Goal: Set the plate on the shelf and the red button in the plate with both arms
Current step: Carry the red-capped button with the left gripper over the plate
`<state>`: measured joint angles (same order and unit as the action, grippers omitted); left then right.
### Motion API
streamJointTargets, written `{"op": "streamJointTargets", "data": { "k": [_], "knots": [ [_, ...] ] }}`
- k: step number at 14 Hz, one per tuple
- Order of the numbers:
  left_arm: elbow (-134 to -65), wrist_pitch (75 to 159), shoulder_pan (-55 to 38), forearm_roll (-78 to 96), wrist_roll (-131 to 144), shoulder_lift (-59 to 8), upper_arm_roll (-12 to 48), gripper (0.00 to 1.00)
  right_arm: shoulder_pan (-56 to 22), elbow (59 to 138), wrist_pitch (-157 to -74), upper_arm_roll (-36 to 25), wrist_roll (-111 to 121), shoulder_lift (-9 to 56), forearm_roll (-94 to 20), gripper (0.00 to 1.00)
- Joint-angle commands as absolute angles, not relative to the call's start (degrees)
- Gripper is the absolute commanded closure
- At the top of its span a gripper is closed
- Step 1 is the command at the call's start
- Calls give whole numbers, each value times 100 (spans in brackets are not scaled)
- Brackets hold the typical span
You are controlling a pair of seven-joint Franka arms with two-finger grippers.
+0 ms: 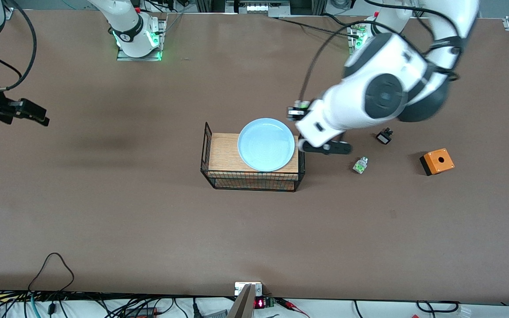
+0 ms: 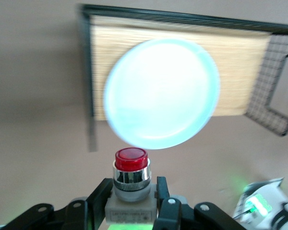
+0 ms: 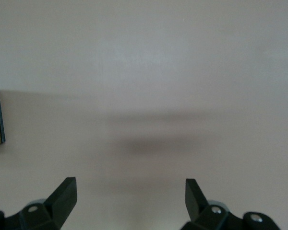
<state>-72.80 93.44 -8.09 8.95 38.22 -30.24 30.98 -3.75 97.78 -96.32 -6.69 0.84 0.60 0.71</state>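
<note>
Pinched between the fingers [image 2: 163, 196] of the left gripper [image 2: 132, 201]: the red button [image 2: 131, 177], upright, cap up, held at its white base (small, light, stiff; metal collar probably slippery, so base is better). Carried in air beside the plate [image 1: 266, 144], glossy and probably fragile, resting on the wire basket [image 1: 252, 181]. Waiting over bare table: right gripper [image 3: 130, 196], fingers spread, nothing between.

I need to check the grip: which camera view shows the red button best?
The left wrist view: the red button stands large and upright between the left gripper's jaws. In the front view the left arm hides it; the right wrist view does not show it.
</note>
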Motion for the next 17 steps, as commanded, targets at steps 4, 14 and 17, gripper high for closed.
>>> {"op": "streamJointTargets", "data": {
  "k": [4, 14, 17],
  "knots": [
    [-7005, 10529, -1494, 407, 4421, -3884, 2883, 79, -194, 9941, -9510, -702, 334, -376, 114, 0],
    [-7031, 10951, -1784, -633, 4421, -4368, 2821, 0, -518, 9598, -9562, -686, 105, 52, 53, 0],
    [-6996, 10899, -1697, -589, 4482, -4141, 2848, 0, -510, 9571, -9721, -694, 114, 79, 105, 0]
  ]
}}
